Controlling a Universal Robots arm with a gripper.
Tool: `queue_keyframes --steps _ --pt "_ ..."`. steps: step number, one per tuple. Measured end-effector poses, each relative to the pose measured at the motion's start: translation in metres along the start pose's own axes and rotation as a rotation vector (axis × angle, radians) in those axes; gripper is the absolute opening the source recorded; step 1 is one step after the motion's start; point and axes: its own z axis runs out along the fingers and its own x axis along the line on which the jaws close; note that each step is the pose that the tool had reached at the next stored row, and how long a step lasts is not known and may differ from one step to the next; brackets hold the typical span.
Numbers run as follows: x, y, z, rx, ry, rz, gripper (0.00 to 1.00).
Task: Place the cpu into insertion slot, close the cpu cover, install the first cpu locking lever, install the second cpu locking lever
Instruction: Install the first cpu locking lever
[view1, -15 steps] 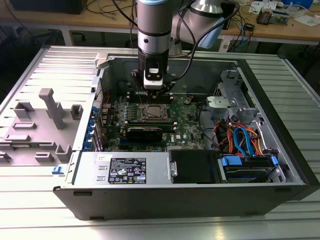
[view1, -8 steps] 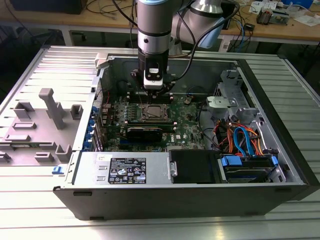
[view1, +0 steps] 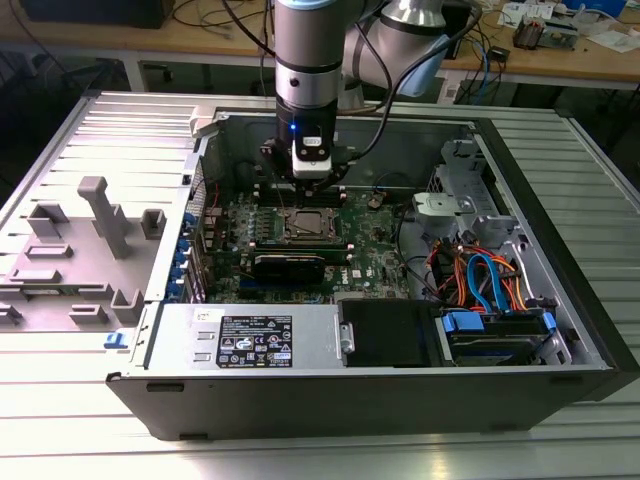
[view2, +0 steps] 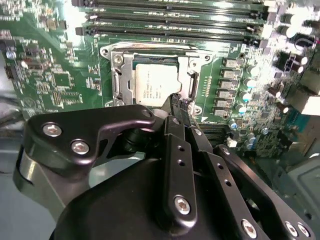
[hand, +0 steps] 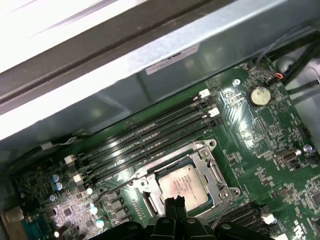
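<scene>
The gripper (view1: 311, 183) is seen in the exterior view hanging inside the open case (view1: 560, 260), over the board (view1: 375, 250) and near the case's far wall. In both wrist views its fingers (view2: 176, 150) are drawn narrow, tips together, with nothing held between them.

The cpu (view2: 154, 85) is seated in the slot (view2: 116, 59), its grey top facing up. The cover (view2: 186, 70) is laid flat around it, so that the chip shows through the window. The gripper (hand: 175, 202) is placed just over the slot's edge, beside the cpu (hand: 185, 184). Whether the tips touch the cover (hand: 169, 163) cannot be told.

The slot (hand: 216, 146) is set near the middle of the board, just beside the row of long black memory slots (hand: 145, 141), which are ranged between it and the case's far wall. A coin cell (hand: 258, 95) is mounted on the board, well apart from the slot. In the exterior view the cpu (view1: 308, 226) is seen directly below the gripper
</scene>
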Motion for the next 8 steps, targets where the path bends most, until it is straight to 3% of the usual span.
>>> queue_keyframes --steps 8 --pt "0.0123 -0.0058 0.0000 -0.0005 0.0003 -0.015 0.11"
